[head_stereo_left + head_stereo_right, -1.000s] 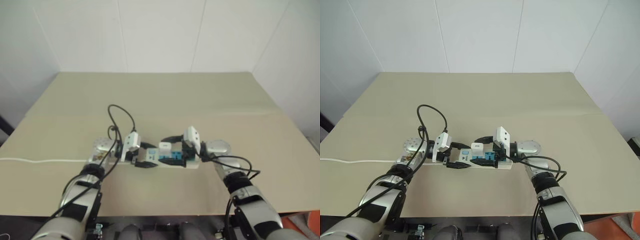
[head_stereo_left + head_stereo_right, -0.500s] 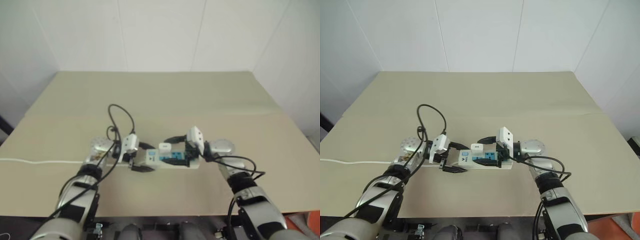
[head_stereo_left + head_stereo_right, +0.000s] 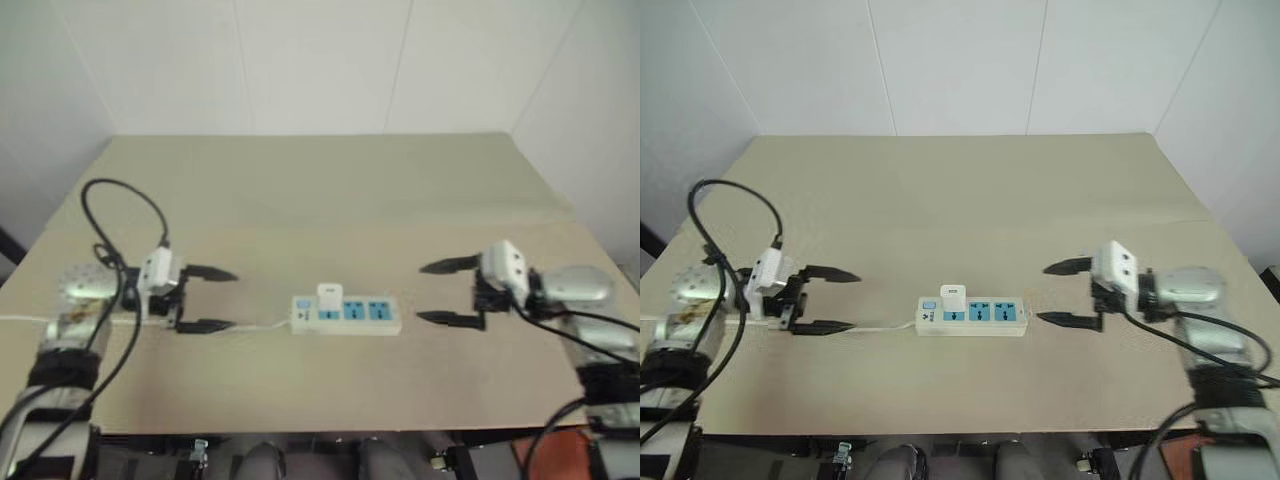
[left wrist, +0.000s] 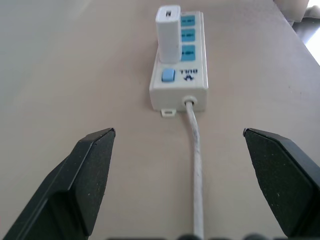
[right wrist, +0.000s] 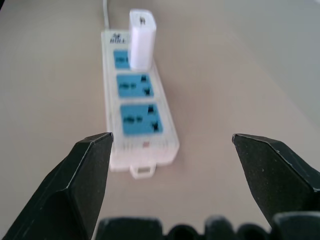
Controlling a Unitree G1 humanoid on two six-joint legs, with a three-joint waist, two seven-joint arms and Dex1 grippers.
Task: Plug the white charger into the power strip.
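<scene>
1. A second ago both grippers were crowded against the power strip [image 3: 972,315] at mid-frame; the left gripper [image 3: 824,300] has since swung out to the left edge of the head views and the right gripper [image 3: 1070,293] out to the right. The strip and the white charger [image 3: 953,295] lie where they did.
2. The tan table [image 3: 970,190] is bare around the strip. The thin white cord [image 3: 885,326] runs from the strip's left end toward the left gripper and passes beneath it. Nothing else lies between either gripper and the strip.
3. The strip sits just below the centre of the frame, its long axis running left to right, the blue switch end at the left, socket faces upward.
4. The charger stands upright in the leftmost socket, next to the switch; the other two blue sockets are free.
5. Both grippers have their black fingers spread wide, hold nothing, touch nothing, and point inward along the strip's length from well apart.
</scene>
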